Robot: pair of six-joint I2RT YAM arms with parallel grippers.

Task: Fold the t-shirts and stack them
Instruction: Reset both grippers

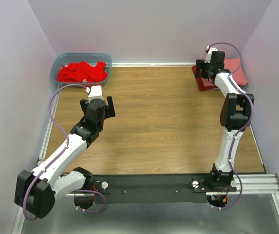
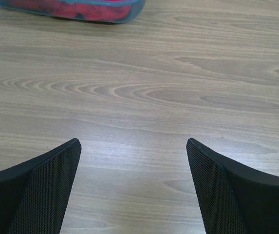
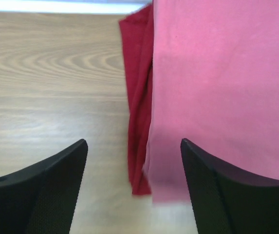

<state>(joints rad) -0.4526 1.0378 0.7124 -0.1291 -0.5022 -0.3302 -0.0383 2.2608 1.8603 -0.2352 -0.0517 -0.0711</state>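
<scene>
A folded salmon-pink t-shirt [image 3: 217, 87] lies on top of a darker crimson t-shirt [image 3: 138, 97] at the table's far right corner. The crimson edge sticks out on the left of the pink one. My right gripper [image 3: 133, 141] hangs open over the stack's near left corner, holding nothing; in the top view it [image 1: 208, 68] sits at the stack's [image 1: 237, 68] left edge. Bright red t-shirts [image 1: 81, 73] lie crumpled in the tub at the far left. My left gripper [image 2: 133, 140] is open and empty above bare wood, a short way in front of the tub.
The translucent blue-grey tub [image 1: 61, 63] stands in the far left corner; its front wall [image 2: 81, 12] shows at the top of the left wrist view. Purple walls enclose the wooden table [image 1: 158, 122] on three sides. A black rail [image 1: 149, 187] runs along the near edge.
</scene>
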